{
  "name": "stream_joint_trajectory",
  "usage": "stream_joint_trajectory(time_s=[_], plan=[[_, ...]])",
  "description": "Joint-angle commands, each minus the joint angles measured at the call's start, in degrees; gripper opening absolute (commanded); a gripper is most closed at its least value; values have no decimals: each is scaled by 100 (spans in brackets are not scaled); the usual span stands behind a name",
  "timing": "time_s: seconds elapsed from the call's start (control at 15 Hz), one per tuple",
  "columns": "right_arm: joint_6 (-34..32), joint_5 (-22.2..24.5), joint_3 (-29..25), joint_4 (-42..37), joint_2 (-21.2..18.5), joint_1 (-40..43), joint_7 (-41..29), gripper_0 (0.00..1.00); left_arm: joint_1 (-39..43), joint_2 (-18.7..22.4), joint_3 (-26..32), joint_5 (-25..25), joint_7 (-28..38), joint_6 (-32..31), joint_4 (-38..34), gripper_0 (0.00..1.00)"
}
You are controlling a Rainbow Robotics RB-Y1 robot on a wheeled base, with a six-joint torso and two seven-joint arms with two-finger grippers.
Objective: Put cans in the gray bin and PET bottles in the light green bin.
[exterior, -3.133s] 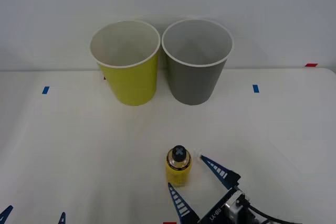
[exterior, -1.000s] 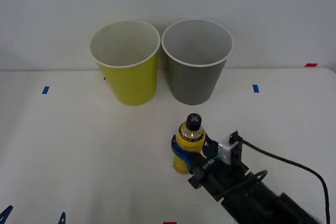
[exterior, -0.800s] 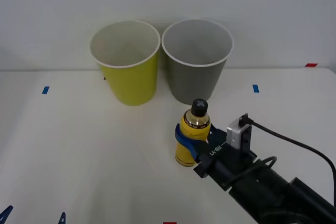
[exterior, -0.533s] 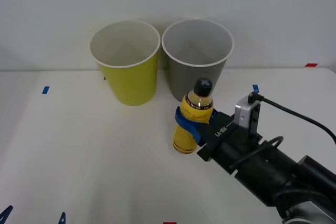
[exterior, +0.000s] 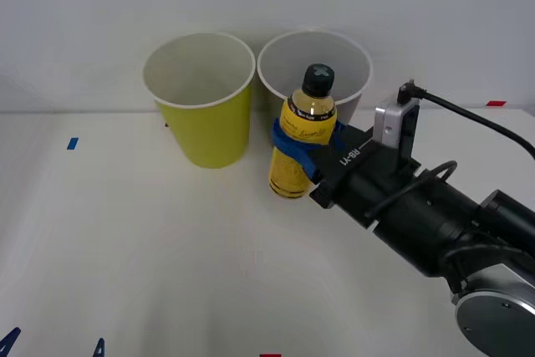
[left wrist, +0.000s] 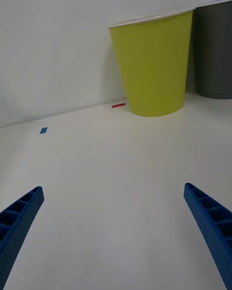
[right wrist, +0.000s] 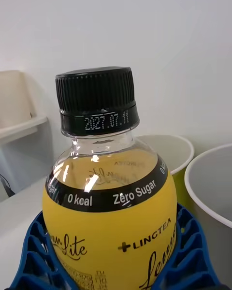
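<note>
My right gripper point(exterior: 294, 148) is shut on the PET bottle point(exterior: 303, 133), a small clear bottle with a yellow label and black cap. It holds the bottle upright and off the table, in front of the gray bin point(exterior: 351, 68) and just right of the light green bin point(exterior: 201, 98). In the right wrist view the bottle point(right wrist: 108, 212) sits between the blue fingers point(right wrist: 34, 256), with both bin rims behind it. My left gripper point(left wrist: 113, 232) hangs open low over the near left of the table, facing the light green bin point(left wrist: 154, 63). Cans are out of view.
Both bins stand side by side at the table's far edge against a white wall. Blue tape point(exterior: 73, 144) marks the table at the left, and red tape point(exterior: 496, 104) lies at the far right. A red mark point(left wrist: 118, 105) lies by the green bin's base.
My right gripper closed on the bottle, lifted it off the table and carried it away from me, up to the front of the gray bin. The left arm stayed still.
</note>
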Motion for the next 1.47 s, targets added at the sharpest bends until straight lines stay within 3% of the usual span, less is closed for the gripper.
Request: stream_joint_trajectory(time_s=[0.07,0.27,0.6,0.8,1.07,1.47], plan=[[1059,24,-490,-214,616,-461,-69,2,0,0,0,0,0,0,0,100],[1841,481,-736,-267,1055,-874,-166,2,0,0,0,0,0,0,0,100],[2738,1422,-719,-275,1679,-1692,-1300,1,0,0,0,0,0,0,0,100],[3186,2072,-561,-267,1828,-2280,-2100,1,0,0,0,0,0,0,0,100],[3089,3083,-112,401,1899,-3089,-3022,1,0,0,0,0,0,0,0,100],[2421,3285,-112,2001,2294,-4030,-3128,1,0,0,0,0,0,0,0,100]])
